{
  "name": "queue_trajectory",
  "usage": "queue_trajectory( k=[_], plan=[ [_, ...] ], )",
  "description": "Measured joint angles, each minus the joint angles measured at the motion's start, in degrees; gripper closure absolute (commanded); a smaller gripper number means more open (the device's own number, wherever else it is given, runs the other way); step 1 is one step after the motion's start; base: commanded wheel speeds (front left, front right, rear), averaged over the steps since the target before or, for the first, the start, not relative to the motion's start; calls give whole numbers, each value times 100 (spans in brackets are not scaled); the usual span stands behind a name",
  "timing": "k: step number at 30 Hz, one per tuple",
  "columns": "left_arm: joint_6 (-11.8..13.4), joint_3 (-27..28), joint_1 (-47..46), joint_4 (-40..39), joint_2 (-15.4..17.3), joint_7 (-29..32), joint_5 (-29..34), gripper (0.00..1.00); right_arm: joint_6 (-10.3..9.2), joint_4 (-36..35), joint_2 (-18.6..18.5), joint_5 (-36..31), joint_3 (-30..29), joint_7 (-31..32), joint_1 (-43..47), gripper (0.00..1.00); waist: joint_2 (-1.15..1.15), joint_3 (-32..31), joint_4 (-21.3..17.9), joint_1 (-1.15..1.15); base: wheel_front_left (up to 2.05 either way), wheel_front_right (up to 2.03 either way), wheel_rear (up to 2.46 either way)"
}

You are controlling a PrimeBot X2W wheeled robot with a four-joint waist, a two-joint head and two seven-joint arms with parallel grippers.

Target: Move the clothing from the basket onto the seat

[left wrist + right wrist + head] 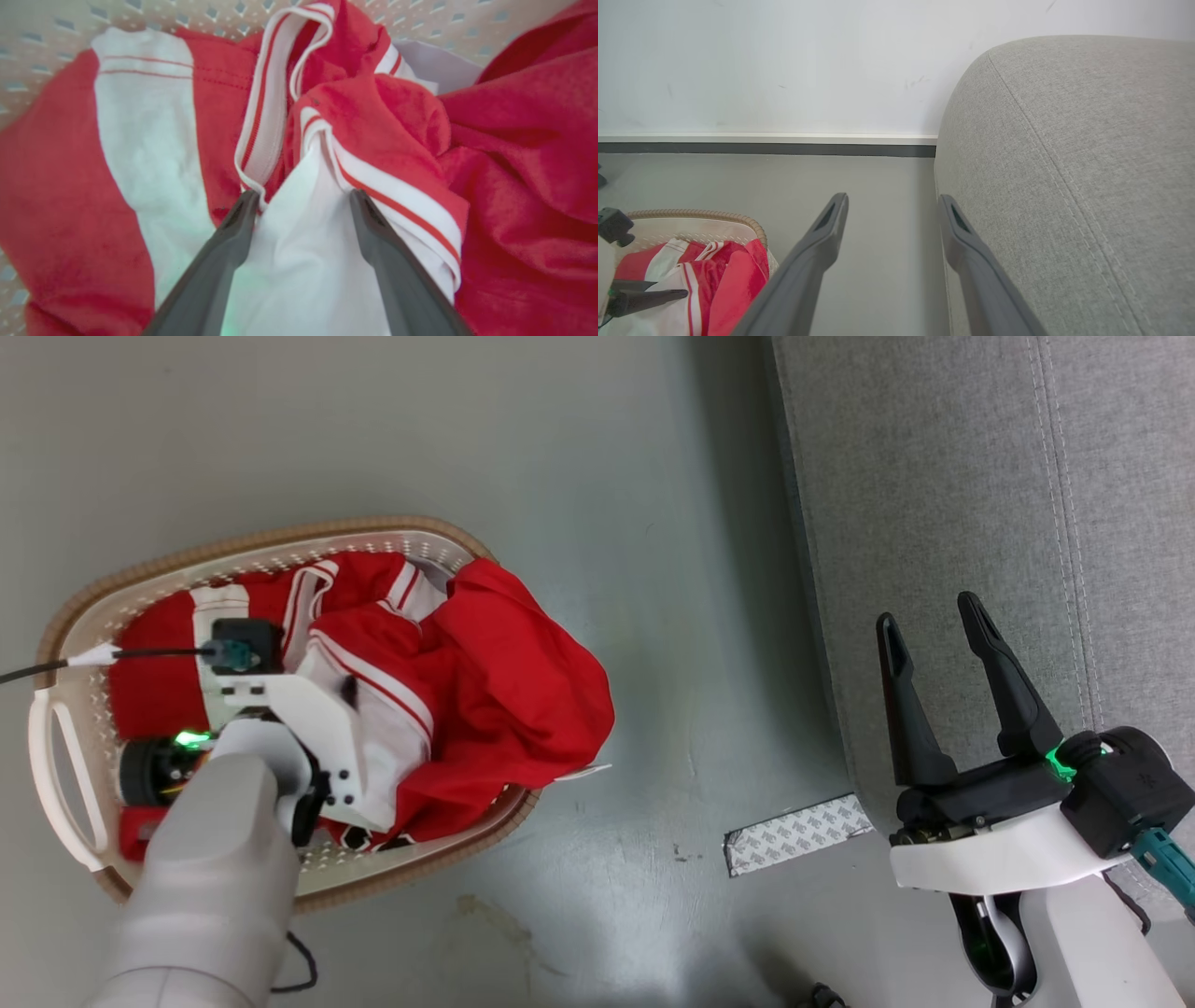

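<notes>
The basket (280, 537) stands on the floor at the left, heaped with red clothing (504, 681) that has white panels and stripes; one red garment spills over its right rim. My left gripper (304, 195) reaches down into the heap, open, its fingers straddling a raised white fold of clothing (303, 261). In the right wrist view its dark fingers (649, 296) lie on the clothing (724, 275) inside the basket (696, 214). My right gripper (929, 611) stands open and holds nothing, beside the left edge of the grey seat (980, 476). The seat (1064, 163) lies just right of the right gripper (893, 199).
Grey floor (653, 523) separates basket and seat. A patterned strip of tape (798, 833) lies on the floor by the seat's edge. A black cable (37, 670) runs off to the left. A white wall with dark skirting (766, 149) stands beyond the basket.
</notes>
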Motion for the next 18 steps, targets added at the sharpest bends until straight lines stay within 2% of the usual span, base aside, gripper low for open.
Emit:
queue_trajectory(
  k=[12,13,14,15,18],
  plan=[
    [-182,-249,-142,41,-93,198,-76,0,0,-1,21,40,32,1,-108,0,0,199,-98,0,0,0,0],
    [-191,-275,-142,42,-93,193,-73,20,0,0,22,41,27,0,-108,0,0,208,-101,0,0,0,0],
    [-222,-303,-141,45,-94,192,-73,58,0,1,23,41,24,1,-108,0,0,212,-100,0,0,0,0],
    [-244,-330,-141,47,-96,160,-70,100,0,2,26,41,19,1,-108,0,0,212,-97,0,0,0,0],
    [-289,-375,-129,49,-133,27,-48,100,0,33,32,40,-22,1,-107,0,0,176,-61,0,0,0,0]
  ],
)
